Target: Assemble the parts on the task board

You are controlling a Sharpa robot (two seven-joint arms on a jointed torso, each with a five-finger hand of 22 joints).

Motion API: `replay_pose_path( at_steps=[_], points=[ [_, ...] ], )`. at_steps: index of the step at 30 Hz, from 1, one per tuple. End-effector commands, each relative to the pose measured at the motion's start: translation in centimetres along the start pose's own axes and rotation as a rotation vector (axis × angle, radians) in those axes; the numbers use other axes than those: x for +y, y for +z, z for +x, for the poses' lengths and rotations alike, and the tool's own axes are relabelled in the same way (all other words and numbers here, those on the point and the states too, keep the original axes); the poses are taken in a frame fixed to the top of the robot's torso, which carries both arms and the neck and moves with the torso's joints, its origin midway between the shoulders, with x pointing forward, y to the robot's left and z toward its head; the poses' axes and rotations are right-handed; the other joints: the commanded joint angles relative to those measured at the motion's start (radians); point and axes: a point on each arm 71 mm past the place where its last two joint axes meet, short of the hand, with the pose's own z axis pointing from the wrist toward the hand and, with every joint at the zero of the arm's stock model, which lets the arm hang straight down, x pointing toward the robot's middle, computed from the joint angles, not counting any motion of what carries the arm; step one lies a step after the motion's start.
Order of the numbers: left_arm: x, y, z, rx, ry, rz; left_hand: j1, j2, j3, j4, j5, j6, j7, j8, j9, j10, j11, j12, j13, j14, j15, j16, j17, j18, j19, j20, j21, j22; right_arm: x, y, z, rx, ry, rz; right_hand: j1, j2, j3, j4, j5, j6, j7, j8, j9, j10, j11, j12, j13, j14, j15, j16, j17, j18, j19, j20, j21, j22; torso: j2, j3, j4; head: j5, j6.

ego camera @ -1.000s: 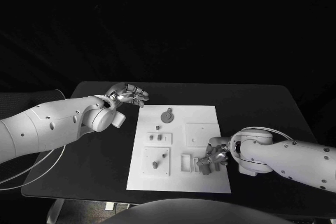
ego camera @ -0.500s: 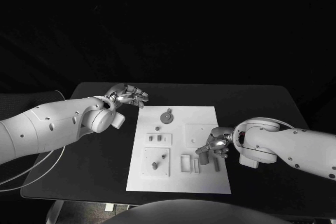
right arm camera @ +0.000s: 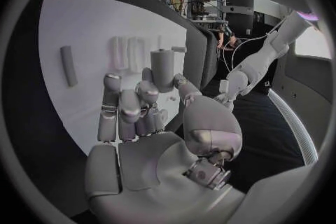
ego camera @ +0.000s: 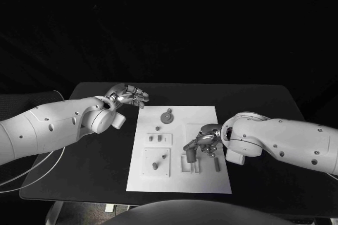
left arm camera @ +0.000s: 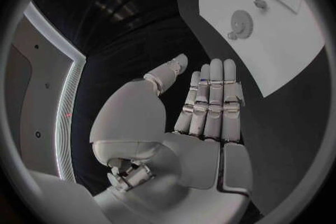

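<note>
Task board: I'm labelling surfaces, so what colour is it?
Plain white; the task board shows best in the head view, against the black table.

One board [ego camera: 202, 116] on the surface [ego camera: 261, 103]. One gear [ego camera: 167, 117] lies on it. Two arms, two hands: left [ego camera: 129, 96], right [ego camera: 204, 138]. The small parts are clear enough to count.

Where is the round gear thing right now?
In the head view, the gear lies on the far part of the white task board, near its left side, just beyond the small parts and close to the robot's left hand.
</note>
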Motion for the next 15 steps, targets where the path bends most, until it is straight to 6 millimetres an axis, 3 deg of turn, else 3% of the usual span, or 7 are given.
replay_pose_path(
  at_steps=[1,15],
  points=[
    [-0.1,0.0,0.3,0.015,-0.008,0.003,-0.005,0.002,0.0,0.003,0.006,-0.008,0.0,0.004,-0.001,0.005,0.002,-0.002,-0.002,0.006,0.002,-0.005,0.002,0.019,0.004,-0.001,-0.007,0.001,0.2,0.1,0.2,0.009,0.025,0.018,-0.009,0.005,0.075,-0.066,-0.005,0.008,0.008,-0.002,0.001,0.0,0.001,0.002,-0.001,-0.005,-0.003,-0.003,0.003,0.013,0.003,0.003,-0.003,0.019,0.0,0.0007,0.0017,0.003,-0.004],
    [-0.1,0.0,0.3,0.016,-0.009,0.003,-0.006,0.002,0.0,0.004,0.006,-0.008,0.0,0.004,-0.002,0.005,0.002,-0.002,-0.002,0.007,0.002,-0.006,0.004,0.019,0.004,-0.001,-0.007,0.002,1.1,1.4,0.4,-0.012,-0.027,0.034,-0.025,0.003,0.083,-0.065,-0.005,0.009,0.008,-0.002,0.002,0.0,0.0,0.003,-0.001,-0.001,-0.003,-0.001,0.011,0.013,0.005,0.003,-0.001,0.02,0.0,0.0019,0.0016,0.002,-0.017]
  ],
)
